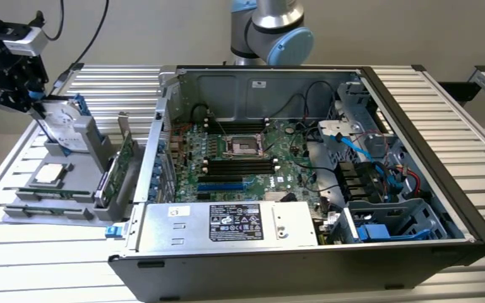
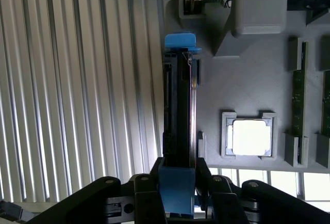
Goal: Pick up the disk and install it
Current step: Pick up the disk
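The gripper (image 2: 178,182) is releasing the blue-framed end of the disk (image 2: 178,105), which stands edge-up just beneath it and is likely stiff, heavy and shock-sensitive, best held by its rails.

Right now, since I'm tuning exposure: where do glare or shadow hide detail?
Wrist view: glare washes the CPU chip to blank white, the table slats gleam, and the edge-on disk is nearly black. Exterior view: even light, no glare on the computer case.
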Controlling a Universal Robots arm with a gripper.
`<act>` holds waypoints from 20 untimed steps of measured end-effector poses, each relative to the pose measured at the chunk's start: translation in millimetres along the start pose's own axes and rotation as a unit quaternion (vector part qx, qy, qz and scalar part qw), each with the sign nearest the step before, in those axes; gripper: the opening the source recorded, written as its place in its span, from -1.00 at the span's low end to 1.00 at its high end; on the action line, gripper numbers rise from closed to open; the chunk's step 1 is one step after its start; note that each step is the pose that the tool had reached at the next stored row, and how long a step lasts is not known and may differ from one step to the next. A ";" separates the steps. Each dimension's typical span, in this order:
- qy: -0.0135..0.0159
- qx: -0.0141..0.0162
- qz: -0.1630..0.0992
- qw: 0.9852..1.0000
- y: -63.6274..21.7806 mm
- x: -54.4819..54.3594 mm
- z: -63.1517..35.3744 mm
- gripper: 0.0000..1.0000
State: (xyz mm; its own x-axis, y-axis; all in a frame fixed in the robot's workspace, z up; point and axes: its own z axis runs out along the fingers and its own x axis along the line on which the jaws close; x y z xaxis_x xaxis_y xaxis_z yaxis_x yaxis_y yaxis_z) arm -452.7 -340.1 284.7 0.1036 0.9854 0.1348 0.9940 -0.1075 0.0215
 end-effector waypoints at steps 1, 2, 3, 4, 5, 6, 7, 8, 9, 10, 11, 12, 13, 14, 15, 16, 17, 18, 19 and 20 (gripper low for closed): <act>0.000 0.000 0.000 1.000 -0.1 -0.1 0.0 -0.31; 0.000 0.000 0.000 1.000 -0.2 -0.2 0.1 -0.31; 0.000 0.000 0.000 1.000 -0.5 -0.5 0.1 -0.31; 0.000 0.000 0.000 1.000 -0.6 -0.9 0.2 -0.31; 0.000 0.000 0.000 1.000 -0.8 -1.2 0.1 -0.31; 0.000 0.000 0.000 1.000 -0.9 -1.8 0.1 -0.31; 0.000 0.000 0.000 1.000 -1.1 -2.4 0.0 -0.31; 0.000 0.000 0.000 1.000 -1.2 -3.0 0.0 -0.31; 0.000 0.000 0.000 1.000 -1.1 -3.5 -0.1 -0.31; 0.000 0.000 0.000 1.000 -1.1 -3.6 -0.1 -0.31; 0.000 0.000 0.000 1.000 -1.1 -3.8 -0.1 -0.31; 0.000 0.000 0.000 1.000 -1.1 -4.0 -0.2 -0.31; 0.000 0.000 0.000 1.000 -1.1 -4.2 -0.1 -0.32; 0.000 0.000 0.000 1.000 -1.1 -4.4 -0.2 -0.32; 0.000 0.000 0.000 1.000 -1.0 -4.8 -0.3 -0.32; 0.000 0.000 0.000 1.000 -1.0 -5.1 -0.3 -0.32; 0.000 0.000 0.000 1.000 -1.0 -5.4 -0.3 -0.32; 0.001 0.000 0.000 1.000 -0.9 -5.7 -0.3 -0.32; 0.001 0.000 0.000 1.000 -0.9 -6.4 -0.4 -0.32; 0.001 0.000 0.000 1.000 -0.9 -7.1 -0.5 -0.32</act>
State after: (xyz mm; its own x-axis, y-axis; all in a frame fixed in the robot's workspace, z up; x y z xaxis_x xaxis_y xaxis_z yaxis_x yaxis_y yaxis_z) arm -454.3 -347.0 284.3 0.1035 0.9852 0.1366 0.9940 -0.1074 0.0213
